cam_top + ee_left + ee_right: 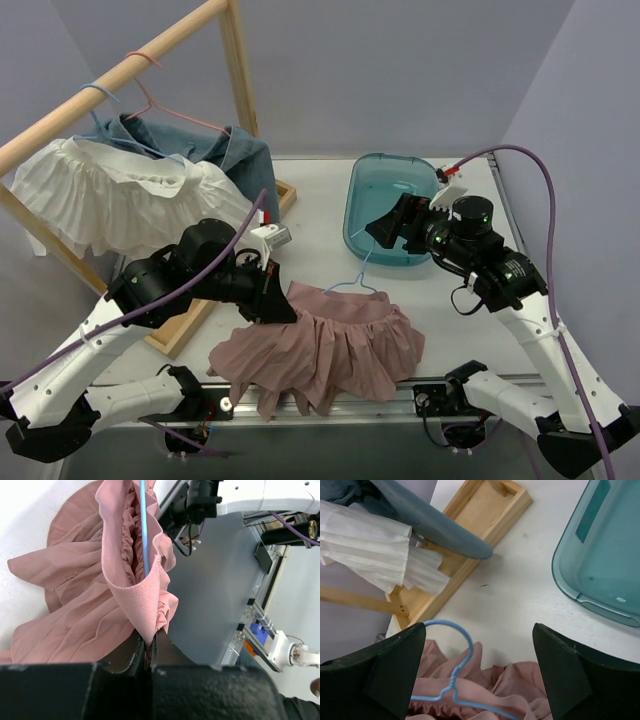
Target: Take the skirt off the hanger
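Note:
A pink pleated skirt (325, 348) is held up above the white table near the front edge, still on a thin blue wire hanger (355, 283) whose hook points toward the bin. My left gripper (275, 305) is shut on the skirt's waistband (142, 605) at its left end, and the hanger's wire (144, 527) runs inside the stretched band. My right gripper (385, 228) is open and empty, above the table just beyond the hook. In the right wrist view the hook (457, 640) and the skirt (520, 695) lie between my spread fingers (395, 670).
A teal plastic bin (392, 205) stands at the back right. A wooden clothes rack (120, 75) on the left carries a white skirt (115, 195), a denim garment (240, 155) and hangers. Its wooden base (470, 545) lies close to the pink skirt.

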